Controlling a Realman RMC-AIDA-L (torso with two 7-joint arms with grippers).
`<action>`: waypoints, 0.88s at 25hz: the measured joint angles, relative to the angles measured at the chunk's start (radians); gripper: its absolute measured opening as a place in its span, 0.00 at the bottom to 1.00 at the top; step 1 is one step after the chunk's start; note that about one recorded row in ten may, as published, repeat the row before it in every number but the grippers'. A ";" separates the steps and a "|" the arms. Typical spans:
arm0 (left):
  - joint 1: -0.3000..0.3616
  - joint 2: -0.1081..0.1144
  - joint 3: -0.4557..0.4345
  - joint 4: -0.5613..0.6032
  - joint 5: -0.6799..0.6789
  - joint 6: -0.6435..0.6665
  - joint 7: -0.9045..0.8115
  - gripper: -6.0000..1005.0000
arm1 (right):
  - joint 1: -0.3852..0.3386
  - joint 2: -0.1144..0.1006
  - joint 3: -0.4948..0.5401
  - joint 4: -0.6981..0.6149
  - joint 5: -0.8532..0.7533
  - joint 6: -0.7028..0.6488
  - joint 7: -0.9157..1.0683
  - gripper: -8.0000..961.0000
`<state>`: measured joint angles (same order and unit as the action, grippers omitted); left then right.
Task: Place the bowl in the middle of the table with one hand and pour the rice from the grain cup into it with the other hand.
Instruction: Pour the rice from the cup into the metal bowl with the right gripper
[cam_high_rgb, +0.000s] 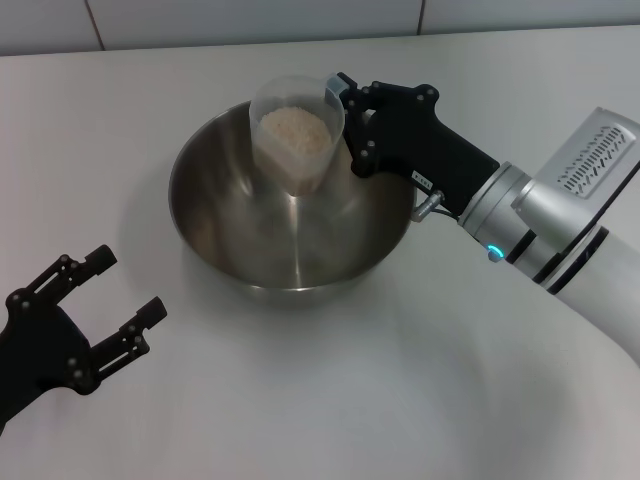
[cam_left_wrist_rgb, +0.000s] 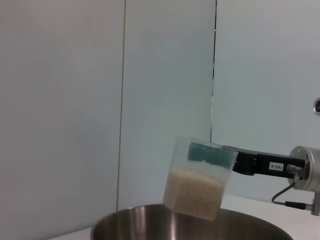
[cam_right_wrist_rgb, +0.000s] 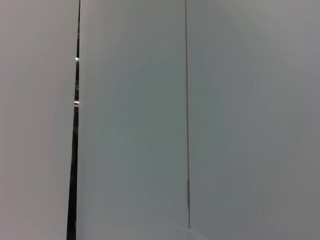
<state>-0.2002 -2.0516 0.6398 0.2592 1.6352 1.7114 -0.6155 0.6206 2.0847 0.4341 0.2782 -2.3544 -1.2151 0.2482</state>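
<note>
Your right pincer (cam_high_rgb: 338, 95) is pinching the cup (cam_high_rgb: 296, 132) by its far wall, holding it slightly tilted above the bowl (cam_high_rgb: 290, 205), with the rice (cam_high_rgb: 293, 128) all inside it. The bowl sits mid-surface (cam_high_rgb: 330, 400). Your left pincer (cam_high_rgb: 120, 300) hangs spread, near the bowl, pinching nothing.

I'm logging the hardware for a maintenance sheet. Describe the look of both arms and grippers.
The right gripper is matte black and angular with visible screws and a small white label, joined to a silver cylindrical wrist with a glowing blue light and a thin grey cable. Behind it sits a white arm shell with a vented panel. The left gripper is black too, with long, slotted, perforated jaws.
</note>
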 joint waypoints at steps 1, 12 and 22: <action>0.000 0.000 0.000 0.000 0.000 0.000 0.000 0.79 | -0.001 0.000 0.000 -0.001 0.000 -0.001 0.000 0.01; 0.002 -0.003 0.000 0.000 0.000 0.002 0.009 0.79 | 0.010 -0.003 0.002 -0.022 -0.056 -0.005 -0.118 0.01; 0.007 -0.002 0.000 0.000 0.000 -0.003 0.010 0.79 | 0.007 -0.001 0.014 -0.009 -0.063 -0.069 -0.855 0.01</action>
<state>-0.1931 -2.0540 0.6394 0.2592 1.6352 1.7080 -0.6059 0.6274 2.0833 0.4483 0.2693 -2.4170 -1.2844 -0.6066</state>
